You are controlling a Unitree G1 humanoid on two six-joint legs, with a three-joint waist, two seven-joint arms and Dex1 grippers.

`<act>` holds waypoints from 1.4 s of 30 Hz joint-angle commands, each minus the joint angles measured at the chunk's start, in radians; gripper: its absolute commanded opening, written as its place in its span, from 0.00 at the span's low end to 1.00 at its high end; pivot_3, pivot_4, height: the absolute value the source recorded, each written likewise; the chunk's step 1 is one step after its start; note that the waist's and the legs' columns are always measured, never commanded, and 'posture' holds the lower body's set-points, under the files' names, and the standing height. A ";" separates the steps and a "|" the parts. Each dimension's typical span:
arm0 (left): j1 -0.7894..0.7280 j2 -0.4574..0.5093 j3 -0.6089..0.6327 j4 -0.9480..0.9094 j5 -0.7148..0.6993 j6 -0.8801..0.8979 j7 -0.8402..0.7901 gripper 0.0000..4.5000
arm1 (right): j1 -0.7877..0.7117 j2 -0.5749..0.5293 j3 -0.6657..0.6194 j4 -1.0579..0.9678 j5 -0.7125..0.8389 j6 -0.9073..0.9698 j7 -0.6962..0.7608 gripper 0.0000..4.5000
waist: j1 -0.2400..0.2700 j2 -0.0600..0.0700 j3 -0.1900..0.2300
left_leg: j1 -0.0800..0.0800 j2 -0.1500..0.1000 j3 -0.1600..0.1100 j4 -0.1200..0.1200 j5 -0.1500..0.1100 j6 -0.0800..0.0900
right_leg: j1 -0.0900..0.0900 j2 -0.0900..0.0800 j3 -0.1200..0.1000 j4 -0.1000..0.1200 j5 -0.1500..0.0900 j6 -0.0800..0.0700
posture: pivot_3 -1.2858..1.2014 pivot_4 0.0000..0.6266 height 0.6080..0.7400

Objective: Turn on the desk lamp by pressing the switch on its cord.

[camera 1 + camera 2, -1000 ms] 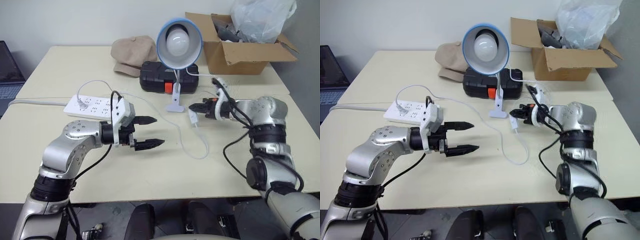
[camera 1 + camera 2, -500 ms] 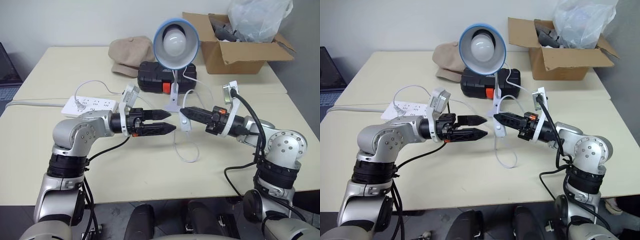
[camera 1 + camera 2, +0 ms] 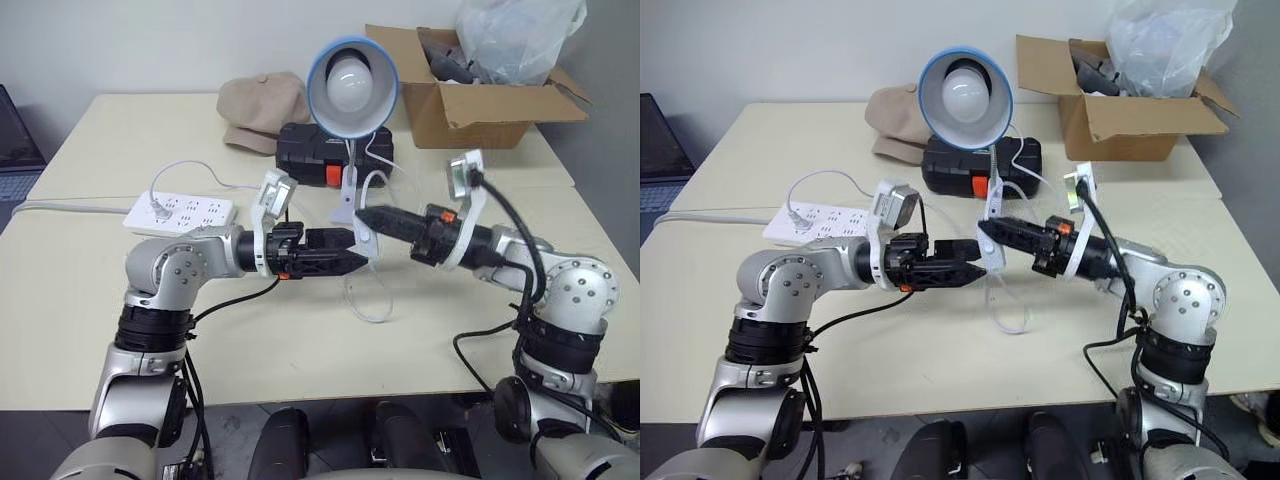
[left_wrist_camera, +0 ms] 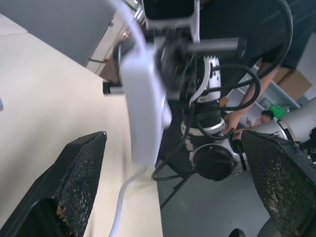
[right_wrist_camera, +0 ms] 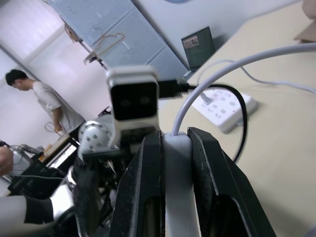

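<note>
The desk lamp (image 3: 348, 88) stands at the table's middle back on its white clip base, its light-blue shade and white bulb facing me, the bulb unlit. My right gripper (image 5: 174, 136) is shut on the switch (image 5: 175, 192), a white block held above the table at centre (image 3: 365, 240). The cord (image 3: 368, 300) hangs from it in a loop onto the table. My left gripper (image 3: 345, 260) points at the right one and is open, its fingers (image 4: 79, 182) standing wide on either side of the switch (image 4: 143, 113) without touching it.
A white power strip (image 3: 180, 213) lies at the left. Behind the lamp are a black case (image 3: 320, 155) and a beige cap (image 3: 265, 105). A cardboard box (image 3: 480, 95) with a plastic bag sits at the back right. A person (image 5: 39, 103) stands in the background.
My right gripper has lifted the switch off the table and brought it toward the centre. My left gripper has rolled and moved right, so its fingers now flank the switch.
</note>
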 commanded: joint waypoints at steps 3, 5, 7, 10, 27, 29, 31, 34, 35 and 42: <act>-0.006 -0.039 0.038 -0.006 -0.037 0.001 0.032 1.00 | -0.024 -0.009 -0.018 0.028 0.117 -0.017 -0.088 0.08 | 0.000 0.000 0.000 | 0.000 0.000 0.000 0.000 0.000 0.000 | 0.000 0.000 0.000 0.000 0.000 0.000 | 0.52 0.24 1.00; -0.015 -0.054 0.057 0.008 -0.051 0.012 0.046 1.00 | -0.024 -0.017 -0.012 0.035 0.140 -0.023 -0.105 0.08 | 0.000 0.000 0.000 | 0.000 0.000 0.000 0.000 0.000 0.000 | 0.000 0.000 0.000 0.000 0.000 0.000 | 0.52 0.24 1.00; -0.021 -0.059 0.072 0.019 -0.063 0.023 0.055 1.00 | -0.022 -0.027 -0.004 0.040 0.159 -0.031 -0.119 0.08 | 0.000 0.000 0.000 | 0.000 0.000 0.000 0.000 0.000 0.000 | 0.000 0.000 0.000 0.000 0.000 0.000 | 0.52 0.24 1.00; -0.022 -0.057 0.080 0.028 -0.074 0.035 0.059 1.00 | -0.018 -0.040 0.007 0.043 0.181 -0.043 -0.134 0.08 | -0.001 0.000 0.000 | 0.000 0.000 0.000 0.000 0.000 0.000 | 0.000 0.000 0.000 0.000 0.000 0.000 | 0.52 0.24 1.00; -0.044 -0.075 0.101 0.053 -0.090 0.045 0.070 1.00 | -0.008 -0.105 0.080 0.044 0.269 -0.103 -0.158 0.08 | -0.001 0.000 0.000 | 0.000 0.000 0.000 0.000 0.000 0.000 | 0.000 0.000 0.000 0.000 0.000 0.000 | 0.52 0.24 1.00; -0.042 -0.074 0.097 0.052 -0.090 0.045 0.065 1.00 | -0.009 -0.111 0.087 0.044 0.276 -0.110 -0.161 0.08 | -0.001 0.000 0.000 | 0.000 0.000 0.000 0.000 0.000 0.000 | 0.000 0.000 0.000 0.000 0.000 0.000 | 0.52 0.24 1.00; -0.041 -0.076 0.095 0.052 -0.090 0.044 0.064 1.00 | -0.010 -0.115 0.093 0.045 0.284 -0.115 -0.165 0.08 | -0.001 0.000 0.000 | 0.000 0.000 0.000 0.000 0.000 0.000 | 0.000 0.000 0.000 0.000 0.000 0.000 | 0.52 0.24 1.00; -0.042 -0.082 0.097 0.054 -0.090 0.038 0.065 0.90 | -0.010 -0.122 0.105 0.044 0.295 -0.127 -0.171 0.08 | 0.000 0.000 0.000 | 0.000 0.000 0.000 0.000 0.000 0.000 | 0.000 0.000 0.000 -0.001 0.000 0.000 | 0.52 0.24 1.00; -0.042 -0.083 0.098 0.054 -0.090 0.038 0.064 0.85 | -0.009 -0.124 0.108 0.044 0.298 -0.130 -0.173 0.08 | 0.000 0.000 0.000 | 0.000 0.000 0.000 0.000 0.000 0.000 | 0.000 0.000 0.000 -0.001 0.000 0.000 | 0.52 0.24 1.00; -0.040 -0.085 0.084 0.054 -0.085 0.038 0.043 0.59 | -0.011 -0.139 0.126 0.043 0.332 -0.151 -0.189 0.08 | 0.000 0.000 0.000 | -0.001 0.000 0.000 0.000 0.000 0.000 | 0.000 0.000 0.000 -0.001 0.000 0.000 | 0.52 0.24 1.00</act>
